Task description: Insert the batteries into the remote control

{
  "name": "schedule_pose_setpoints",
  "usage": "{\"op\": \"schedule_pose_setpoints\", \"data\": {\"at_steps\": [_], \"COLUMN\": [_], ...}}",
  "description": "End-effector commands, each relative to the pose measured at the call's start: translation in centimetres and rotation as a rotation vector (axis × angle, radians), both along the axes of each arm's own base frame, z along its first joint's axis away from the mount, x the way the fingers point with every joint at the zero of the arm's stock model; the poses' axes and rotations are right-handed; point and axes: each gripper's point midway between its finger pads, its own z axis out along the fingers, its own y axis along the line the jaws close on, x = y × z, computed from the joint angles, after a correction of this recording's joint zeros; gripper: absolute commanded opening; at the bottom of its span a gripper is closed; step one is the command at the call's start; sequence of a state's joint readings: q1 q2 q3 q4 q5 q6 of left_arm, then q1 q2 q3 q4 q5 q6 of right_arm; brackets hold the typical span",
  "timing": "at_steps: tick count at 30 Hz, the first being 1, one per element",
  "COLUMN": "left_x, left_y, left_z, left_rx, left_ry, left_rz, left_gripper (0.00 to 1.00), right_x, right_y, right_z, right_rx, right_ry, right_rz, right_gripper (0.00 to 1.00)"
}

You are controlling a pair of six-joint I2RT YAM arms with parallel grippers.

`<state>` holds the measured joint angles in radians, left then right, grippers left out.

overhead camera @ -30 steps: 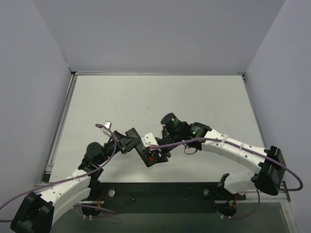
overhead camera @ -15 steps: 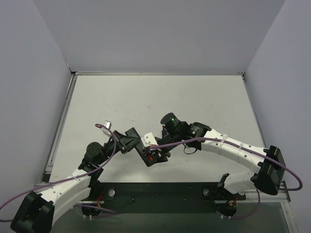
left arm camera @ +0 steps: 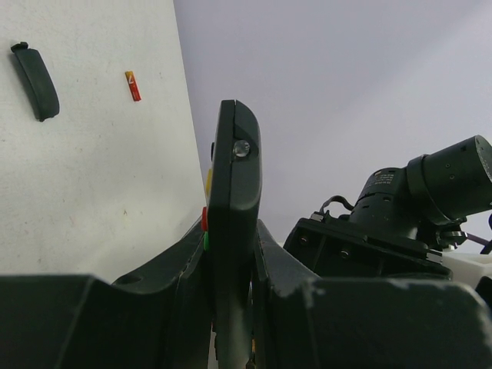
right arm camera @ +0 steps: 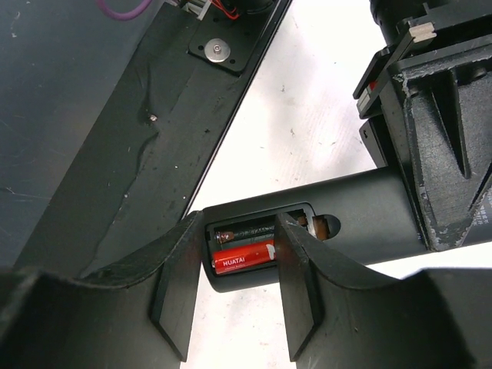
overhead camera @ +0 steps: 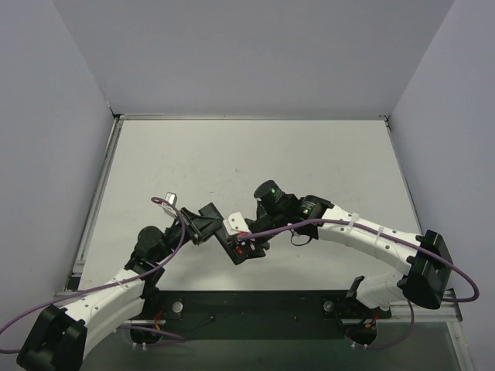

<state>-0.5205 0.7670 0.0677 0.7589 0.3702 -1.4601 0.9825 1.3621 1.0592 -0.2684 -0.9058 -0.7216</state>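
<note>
My left gripper (left arm camera: 231,257) is shut on the remote control (left arm camera: 234,184), which it holds on edge above the table, button side to the left. Its back faces the right wrist view, where the battery compartment (right arm camera: 261,242) lies uncovered. One red battery (right arm camera: 244,258) lies in the compartment's near slot. The far slot beside it shows only a spring. My right gripper (right arm camera: 240,238) is open and straddles the compartment, one finger at each end of that battery. A second red battery (left arm camera: 134,85) lies loose on the table.
A small black battery cover (left arm camera: 36,81) lies on the white table (overhead camera: 309,154) near the loose battery. The dark base plate (right arm camera: 115,154) runs along the table's near edge below the remote. Both arms meet at the table's near middle (overhead camera: 244,243).
The right wrist has edged slightly left over the remote and its jaws have widened a touch. The left arm and the remote have not moved.
</note>
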Motion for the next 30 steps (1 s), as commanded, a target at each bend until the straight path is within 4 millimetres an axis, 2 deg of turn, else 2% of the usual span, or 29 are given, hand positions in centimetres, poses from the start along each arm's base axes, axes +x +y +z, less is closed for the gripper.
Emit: {"op": "schedule_pose_setpoints", "data": {"at_steps": [1,8,17,20,25,30], "left_x": [-1.3,-1.9,-2.3,-2.1,-0.6,0.7], "left_y": [0.0,0.0,0.0,0.1,0.3,0.8], "left_z": [6.3,7.3,8.2,7.6,5.1,2.5], "left_rx": [-0.163,-0.204,-0.233,-0.218,-0.116,-0.036], "left_ry": [-0.134,-0.152,-0.170,-0.159,-0.125,-0.075], "left_rz": [-0.056,-0.089,-0.106,-0.090,-0.007,0.071], "left_gripper": [0.00,0.00,0.00,0.00,0.00,0.00], "right_x": [1.3,1.9,2.3,2.1,1.6,1.3], "right_y": [-1.1,-0.6,0.1,0.5,0.9,1.3], "right_z": [-2.9,-2.8,-2.9,-2.0,0.2,2.7], "right_rx": [-0.077,-0.035,0.000,0.024,0.071,0.125], "right_ry": [-0.011,0.006,0.028,0.049,0.065,0.070], "right_rz": [-0.045,-0.063,-0.076,-0.069,-0.060,-0.058], "right_gripper": [0.37,0.30,0.27,0.27,0.28,0.38]}}
